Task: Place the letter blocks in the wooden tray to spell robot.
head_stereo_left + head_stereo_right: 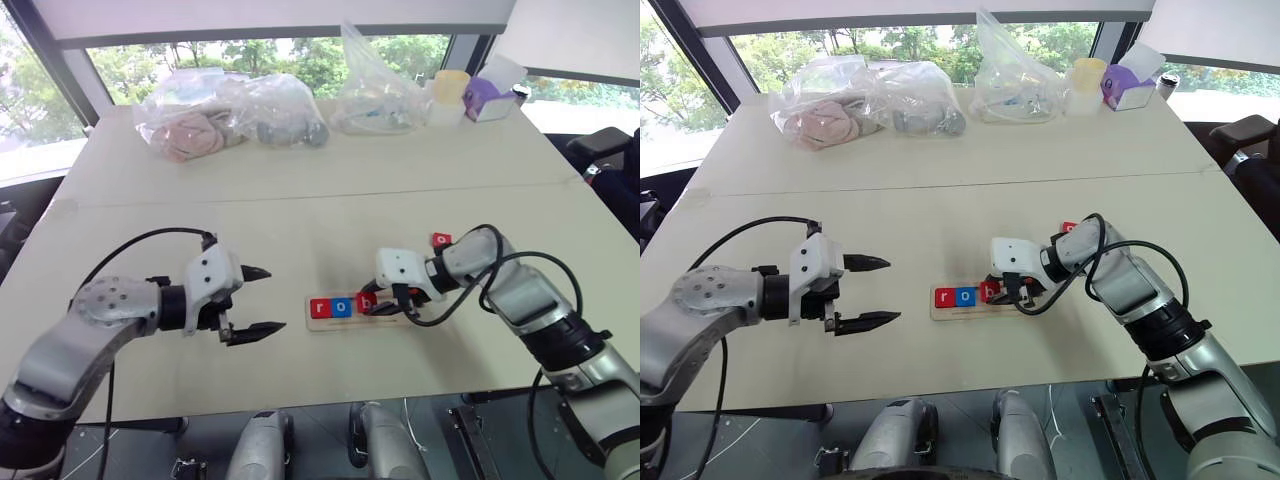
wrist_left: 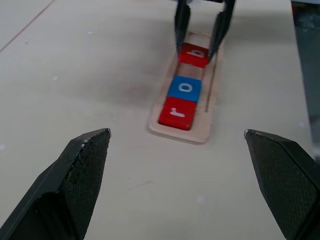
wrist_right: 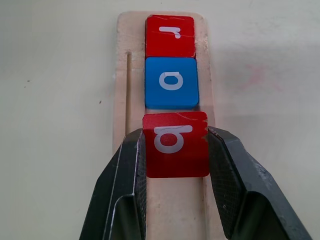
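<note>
The left claw (image 1: 262,300) hangs released above the table (image 1: 300,215), well to the left of the wooden tray (image 3: 124,75). In the tray lie the red r block (image 3: 169,35) and blue o block (image 3: 171,82). The right claw (image 3: 176,150) grasps the red b block (image 3: 175,144) between its fingers, just beside the o, over the tray.

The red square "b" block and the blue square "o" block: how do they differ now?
The red "b" block is pinched between the right gripper fingers; the blue "o" block lies free. The b block sits slightly tilted, the o block flat. Both are over the light-wood tray.
</note>
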`<state>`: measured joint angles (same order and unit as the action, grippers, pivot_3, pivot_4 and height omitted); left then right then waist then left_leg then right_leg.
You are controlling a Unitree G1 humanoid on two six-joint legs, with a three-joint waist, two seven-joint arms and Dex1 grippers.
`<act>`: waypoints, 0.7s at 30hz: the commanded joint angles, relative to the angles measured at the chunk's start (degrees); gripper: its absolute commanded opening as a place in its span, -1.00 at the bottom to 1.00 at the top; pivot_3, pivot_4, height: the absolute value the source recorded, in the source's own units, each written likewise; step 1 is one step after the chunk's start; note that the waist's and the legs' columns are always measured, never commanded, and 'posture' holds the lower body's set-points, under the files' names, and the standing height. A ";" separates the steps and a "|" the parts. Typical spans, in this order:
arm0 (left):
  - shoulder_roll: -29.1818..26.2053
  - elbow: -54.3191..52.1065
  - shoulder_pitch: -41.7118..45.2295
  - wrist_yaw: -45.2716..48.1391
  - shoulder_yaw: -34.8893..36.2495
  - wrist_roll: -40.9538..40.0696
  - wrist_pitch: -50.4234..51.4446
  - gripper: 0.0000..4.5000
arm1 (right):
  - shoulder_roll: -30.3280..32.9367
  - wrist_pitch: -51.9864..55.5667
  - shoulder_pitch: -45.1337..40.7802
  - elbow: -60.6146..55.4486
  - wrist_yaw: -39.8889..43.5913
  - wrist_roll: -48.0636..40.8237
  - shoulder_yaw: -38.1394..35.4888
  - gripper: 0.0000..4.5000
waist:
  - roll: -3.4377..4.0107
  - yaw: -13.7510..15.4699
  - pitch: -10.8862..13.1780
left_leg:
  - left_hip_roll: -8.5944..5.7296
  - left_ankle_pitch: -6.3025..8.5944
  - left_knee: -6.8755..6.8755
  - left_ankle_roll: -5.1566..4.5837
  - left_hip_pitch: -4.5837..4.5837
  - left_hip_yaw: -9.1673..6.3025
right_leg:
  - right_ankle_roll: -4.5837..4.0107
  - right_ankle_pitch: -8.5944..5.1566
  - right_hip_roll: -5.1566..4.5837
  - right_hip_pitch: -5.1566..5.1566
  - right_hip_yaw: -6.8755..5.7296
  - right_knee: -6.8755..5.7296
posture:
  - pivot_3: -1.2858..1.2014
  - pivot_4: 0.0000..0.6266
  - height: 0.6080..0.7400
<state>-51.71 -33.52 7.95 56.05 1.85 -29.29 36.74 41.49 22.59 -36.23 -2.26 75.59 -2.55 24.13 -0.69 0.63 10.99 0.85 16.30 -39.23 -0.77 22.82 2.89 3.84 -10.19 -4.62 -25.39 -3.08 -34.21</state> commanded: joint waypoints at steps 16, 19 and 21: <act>-1.22 -0.65 1.33 2.94 4.65 -5.46 -1.61 1.00 | -1.32 -0.13 -0.67 -0.59 -0.06 0.95 -0.30 -0.50 | 0.00 0.00 0.00 | 0.00 -0.01 0.00 0.01 0.01 0.02 | 0.01 0.00 -0.01 -0.01 0.00 0.00 | 0.03 -0.52 1.00; -1.32 -0.34 2.58 2.93 4.87 -6.50 -1.14 1.00 | -1.35 -0.12 -0.70 -0.40 0.00 1.11 -0.27 -0.50 | 0.00 -0.02 0.00 | -0.01 -0.01 0.00 0.01 0.01 0.02 | 0.01 0.00 0.00 -0.01 0.00 0.00 | 0.03 -0.52 1.00; -1.12 -0.31 3.32 2.64 5.11 -7.56 -0.60 1.00 | -1.42 -0.19 -0.81 -0.12 -0.01 1.25 -0.18 -0.50 | 0.00 -0.02 0.00 | -0.01 -0.01 0.00 0.01 0.01 0.02 | 0.01 0.00 0.00 -0.01 0.00 0.00 | 0.03 -0.52 1.00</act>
<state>-52.95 -33.40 10.21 58.87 5.33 -35.52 35.98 40.29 22.81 -36.23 -1.70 75.64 -1.22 24.42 -0.69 0.61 10.99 0.84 16.30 -39.23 -0.76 22.83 2.91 3.85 -10.18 -4.62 -25.40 -3.08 -34.21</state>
